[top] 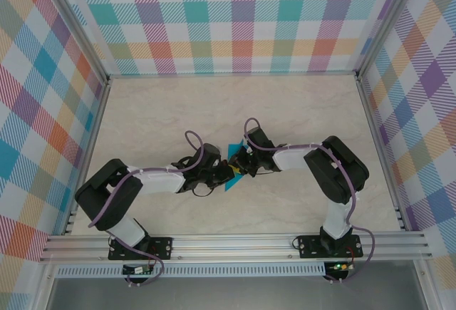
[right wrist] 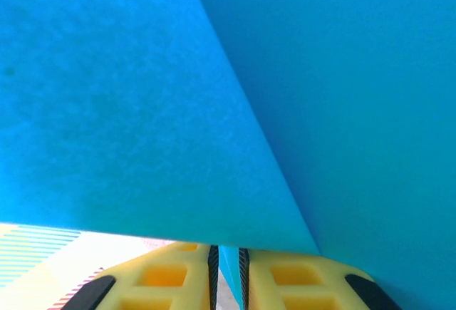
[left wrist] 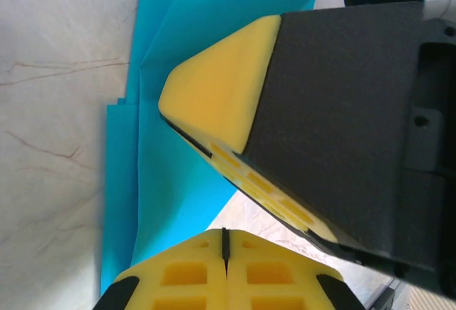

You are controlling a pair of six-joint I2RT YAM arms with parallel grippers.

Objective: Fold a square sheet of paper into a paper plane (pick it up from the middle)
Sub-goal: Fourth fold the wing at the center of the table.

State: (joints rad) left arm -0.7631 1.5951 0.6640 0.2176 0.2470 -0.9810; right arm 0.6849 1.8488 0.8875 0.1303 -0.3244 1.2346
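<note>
Teal sheet of paper [top: 231, 150], creased and layered, at the middle of the table [top: 178, 110] between my two arms. My right gripper [right wrist: 228, 254] has its edge between open yellow pads [right wrist: 299, 278]. My left gripper [left wrist: 224, 235], fingers pressed together, sits just beside it over the sheet.

Ahead of your right fingers [right wrist: 164, 278] the paper [right wrist: 142, 110] looked thin and matt, with a faint fibrous grain and one sharp crease. Those fingers were matt yellow plastic, moulded with square pockets and dull black corners. Beyond your left fingers [left wrist: 185, 274], which had the same yellow finish, the right gripper [left wrist: 178, 121] had a black plastic shell with a fine, non-glossy texture. Left of those fingers the table [left wrist: 57, 110] was smooth and marble-patterned with a slight sheen.
</note>
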